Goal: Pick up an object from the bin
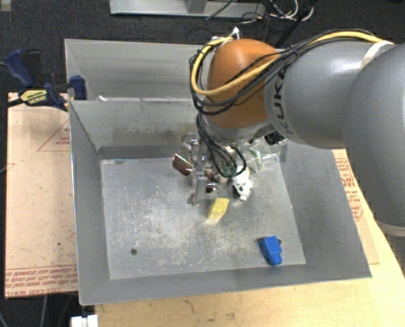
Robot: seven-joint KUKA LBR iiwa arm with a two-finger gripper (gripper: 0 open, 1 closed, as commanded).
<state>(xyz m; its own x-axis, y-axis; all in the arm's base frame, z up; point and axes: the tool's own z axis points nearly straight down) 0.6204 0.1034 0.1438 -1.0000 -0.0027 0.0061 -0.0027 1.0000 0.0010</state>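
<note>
Scuffed grey bin (154, 240); dark floor (32, 19) around it.

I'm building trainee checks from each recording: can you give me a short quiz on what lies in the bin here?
1. True or false: the blue block lies directly under the claw.
2. Which lies nearest the claw? A) the yellow piece B) the blue block C) the dark speck
3. Fill in: the blue block lies toward the view's lower ____ corner of the bin.
Key: 1 false; 2 A; 3 right.
</note>
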